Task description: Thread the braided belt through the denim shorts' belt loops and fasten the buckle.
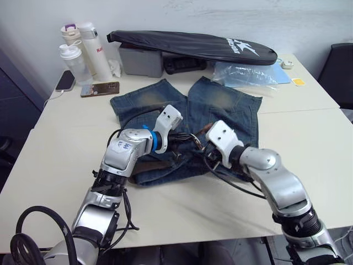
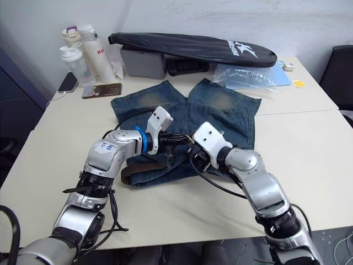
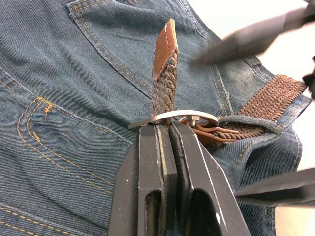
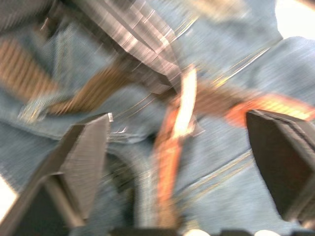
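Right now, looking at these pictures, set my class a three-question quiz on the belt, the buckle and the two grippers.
1. True or false: the left gripper is shut on the belt.
2. Are the right gripper's fingers open or shut?
3. Multiple choice: the belt's leather tip is A) lying flat on the shorts, B) pointing up through the buckle, C) tucked in a pocket.

Key: 1 true; 2 open; 3 B.
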